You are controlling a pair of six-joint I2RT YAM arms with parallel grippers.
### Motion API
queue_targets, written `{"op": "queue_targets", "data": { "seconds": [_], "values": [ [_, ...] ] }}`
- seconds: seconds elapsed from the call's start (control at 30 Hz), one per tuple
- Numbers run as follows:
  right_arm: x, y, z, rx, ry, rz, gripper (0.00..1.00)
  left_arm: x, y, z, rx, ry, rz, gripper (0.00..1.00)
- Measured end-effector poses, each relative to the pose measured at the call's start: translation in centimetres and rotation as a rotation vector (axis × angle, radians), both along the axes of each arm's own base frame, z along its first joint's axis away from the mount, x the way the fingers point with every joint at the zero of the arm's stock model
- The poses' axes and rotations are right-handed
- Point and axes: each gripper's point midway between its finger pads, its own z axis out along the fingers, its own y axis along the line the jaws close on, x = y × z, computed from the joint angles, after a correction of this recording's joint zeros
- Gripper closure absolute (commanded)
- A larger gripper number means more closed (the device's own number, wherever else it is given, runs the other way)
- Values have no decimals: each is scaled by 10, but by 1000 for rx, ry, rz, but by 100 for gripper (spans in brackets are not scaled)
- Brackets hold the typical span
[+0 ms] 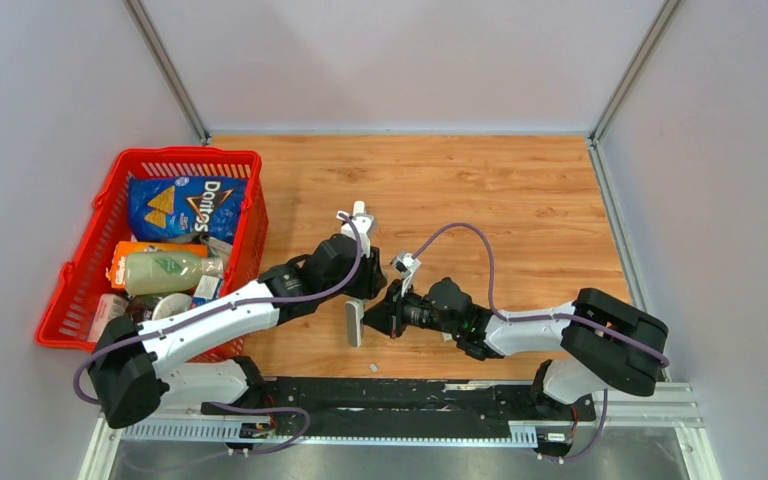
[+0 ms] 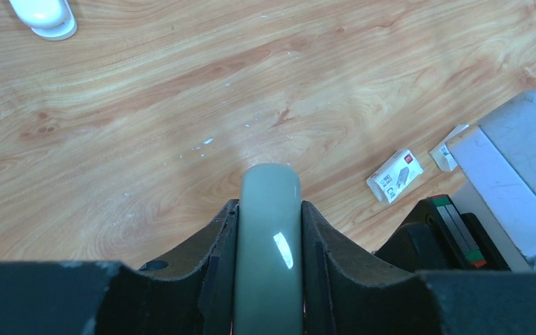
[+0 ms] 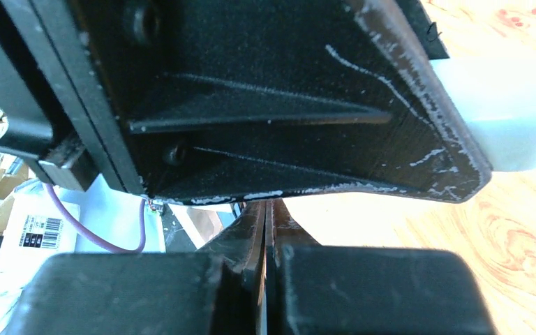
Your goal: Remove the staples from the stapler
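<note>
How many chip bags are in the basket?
1: a blue Doritos bag at the far end of the red basket. Others could be hidden under the rest of the load.

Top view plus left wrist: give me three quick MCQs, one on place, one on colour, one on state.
1. Where does the basket sit in the top view?
A. far left
B. far right
C. centre

2. What colour is the chip bag in it?
A. blue
B. green
C. yellow

3. What state is the left claw in?
A. open, holding nothing
B. shut on the stapler
C. not in view

Answers:
1 A, as the basket stands against the left wall in the top view.
2 A, as the bag at the basket's far end is blue.
3 B, as the left wrist view shows both fingers pressed against the stapler's sides.
</note>
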Motion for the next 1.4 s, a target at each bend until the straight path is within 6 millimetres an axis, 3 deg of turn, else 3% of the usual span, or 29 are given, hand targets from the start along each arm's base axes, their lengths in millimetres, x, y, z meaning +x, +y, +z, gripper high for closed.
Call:
{"op": "queue_targets", "data": {
  "seconds": [0.97,1.2,1.4],
  "values": [
    [-6,-1,5,4,6,17,100,11,3,-1,13,-5,33,100],
    [2,-24,37,-15,-65,-70,100,16,-6,26,-26,-48,10,100],
    [23,-56,71,-67,-146,-231,100,15,-12,66,-89,-94,-23,100]
  ]
}}
